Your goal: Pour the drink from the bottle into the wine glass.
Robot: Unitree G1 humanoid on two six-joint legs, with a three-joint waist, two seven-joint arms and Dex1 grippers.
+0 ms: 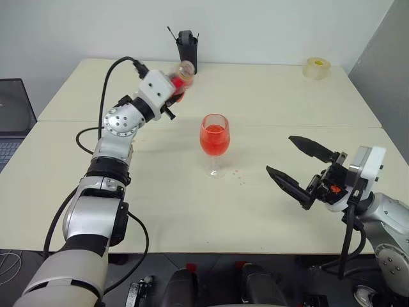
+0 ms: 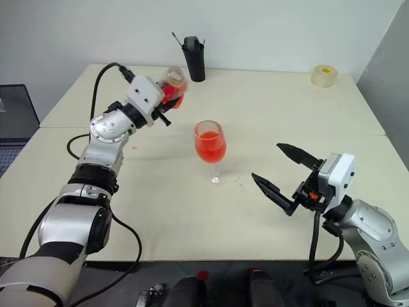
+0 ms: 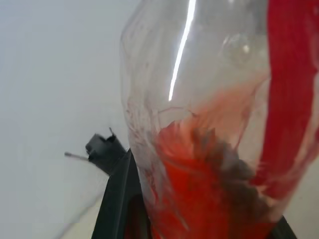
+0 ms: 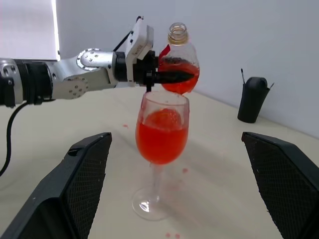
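We see left end effector [image 1: 177, 86] clamping bottle [image 4: 178, 62], neck up, upper left of glass [image 1: 215, 135]; right end effector [image 1: 295, 167] gapes wide, lower right.

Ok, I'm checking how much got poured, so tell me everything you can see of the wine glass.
The wine glass is clear and stemmed, with a rounded bowl, thin stem and round foot. It stands upright on the table, the bowl roughly two-thirds full of red drink. A few red drops lie on the table beside its foot. Neither gripper touches it.
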